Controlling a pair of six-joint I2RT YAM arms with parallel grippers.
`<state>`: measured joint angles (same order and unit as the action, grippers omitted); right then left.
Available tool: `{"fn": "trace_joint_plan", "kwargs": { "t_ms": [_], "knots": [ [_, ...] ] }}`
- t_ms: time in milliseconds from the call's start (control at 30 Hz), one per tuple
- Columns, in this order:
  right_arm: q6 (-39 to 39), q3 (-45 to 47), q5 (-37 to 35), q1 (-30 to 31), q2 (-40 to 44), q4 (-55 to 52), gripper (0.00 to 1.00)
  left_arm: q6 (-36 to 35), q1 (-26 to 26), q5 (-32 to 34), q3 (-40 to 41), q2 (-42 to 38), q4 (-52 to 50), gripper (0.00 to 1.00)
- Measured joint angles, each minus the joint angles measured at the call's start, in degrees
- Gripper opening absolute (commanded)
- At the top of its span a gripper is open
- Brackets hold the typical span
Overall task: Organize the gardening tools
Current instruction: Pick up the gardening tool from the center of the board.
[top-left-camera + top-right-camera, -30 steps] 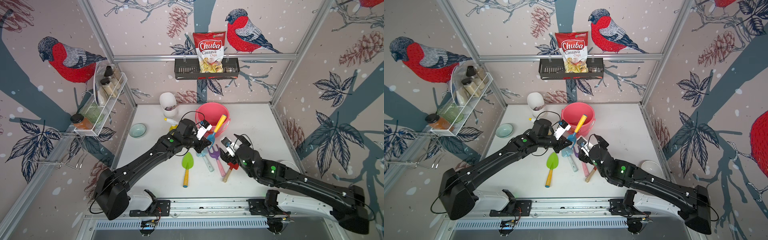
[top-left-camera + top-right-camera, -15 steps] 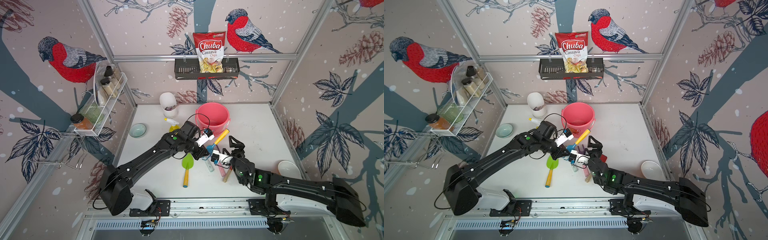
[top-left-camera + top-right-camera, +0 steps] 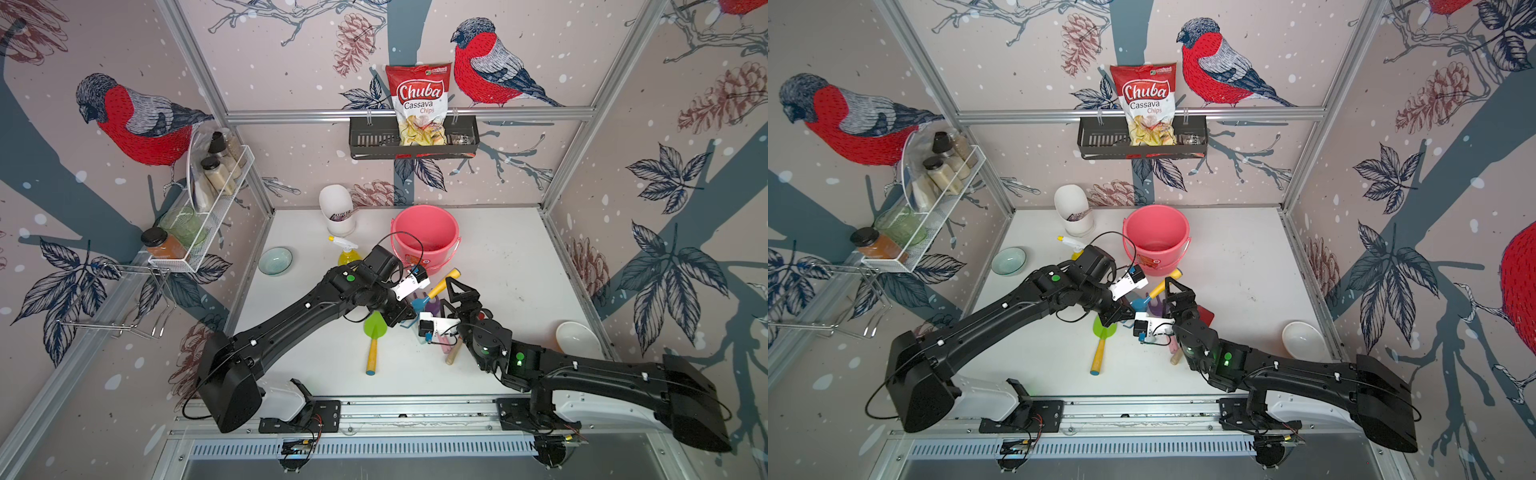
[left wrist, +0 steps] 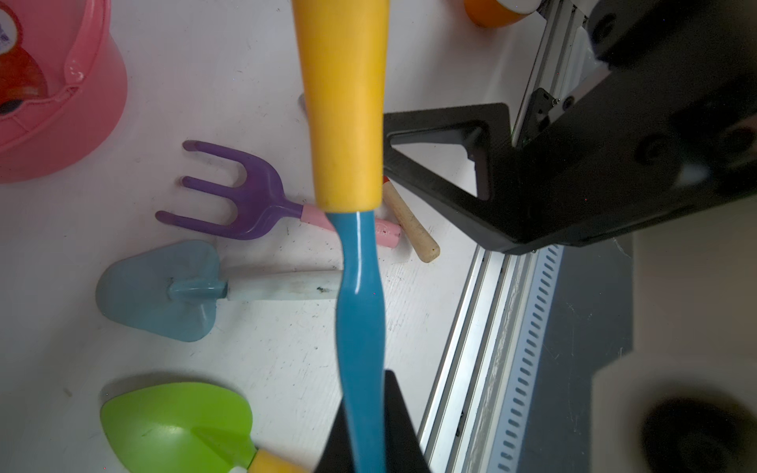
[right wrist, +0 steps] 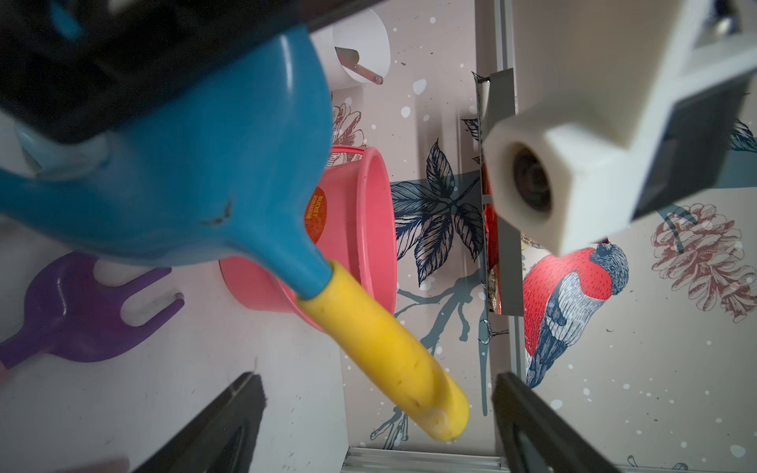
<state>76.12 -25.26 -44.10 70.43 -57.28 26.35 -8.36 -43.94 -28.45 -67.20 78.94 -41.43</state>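
The left tool (image 4: 364, 434) was clenched on the head of the blue fork (image 4: 360, 311). The right tool (image 5: 377, 381) stood released, jaws wide either side of the fork's yellow handle (image 5: 385, 360), not touching it.

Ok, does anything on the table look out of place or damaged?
Nothing looks spilled or broken. One oddity: the left gripper clamps the blue tool by its head, leaving the yellow handle sticking out into the open right gripper. The pink bucket stands upright and looks empty.
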Motion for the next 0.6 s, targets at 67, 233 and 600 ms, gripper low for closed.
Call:
{"fn": "trace_joint_plan", "kwargs": {
  "t_ms": [67, 233, 600],
  "knots": [
    [0.0, 0.0, 1.1, 0.0, -0.3, -0.8, 0.82, -0.4, -0.4, 0.1, 0.2, -0.4, -0.2, 0.0],
    [0.0, -0.3, 2.8, -0.5, -1.4, -1.8, 0.74, -0.9, -1.2, 0.6, 0.5, -1.1, -1.6, 0.0],
    [0.9, -0.4, 4.6, -1.2, -1.8, -2.0, 0.47, -1.0, -2.4, 3.1, 0.9, -1.0, -3.5, 0.0]
  ]
}}
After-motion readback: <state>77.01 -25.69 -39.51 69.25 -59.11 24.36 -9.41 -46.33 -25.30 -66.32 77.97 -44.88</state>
